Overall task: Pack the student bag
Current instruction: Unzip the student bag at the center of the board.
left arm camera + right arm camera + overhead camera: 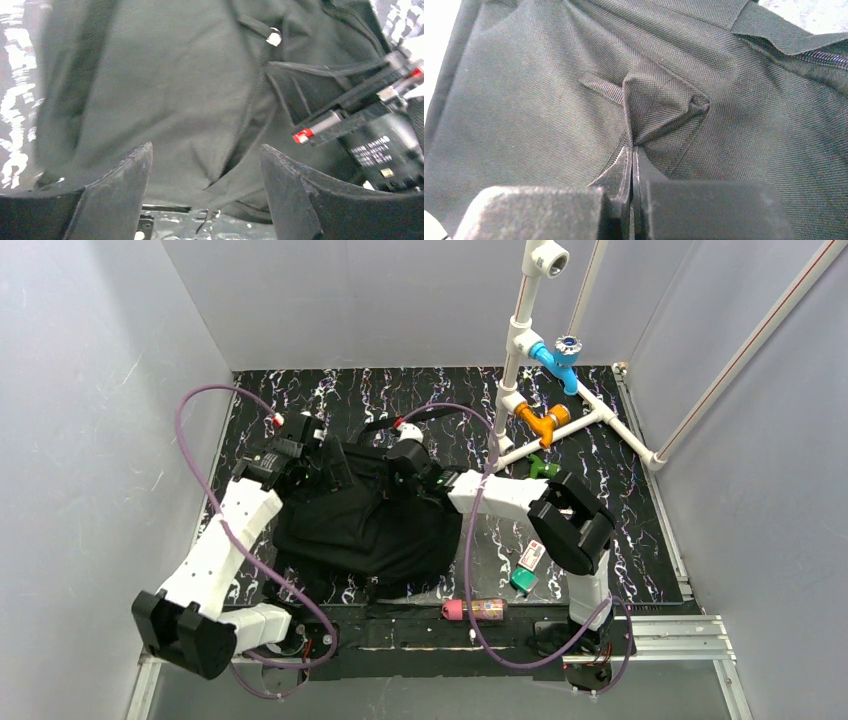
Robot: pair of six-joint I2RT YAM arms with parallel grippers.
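Note:
The student bag [360,525] is a large black fabric backpack lying in the middle of the dark marbled mat. My right gripper [632,150] is shut on a pinched fold of the student bag's fabric [659,107] at the bag's far right part [415,475]. My left gripper [205,160] is open above the bag's far left part [300,455], with the bag's zipper line [250,105] between its fingers [117,185]. The right gripper's body shows at the right of the left wrist view [360,120].
A pink-capped bottle lies at the mat's near edge. A small green and white item [527,570] lies by the right arm's base. White pipes with blue [560,355] and orange [543,422] valves stand at the back right. Grey walls enclose the area.

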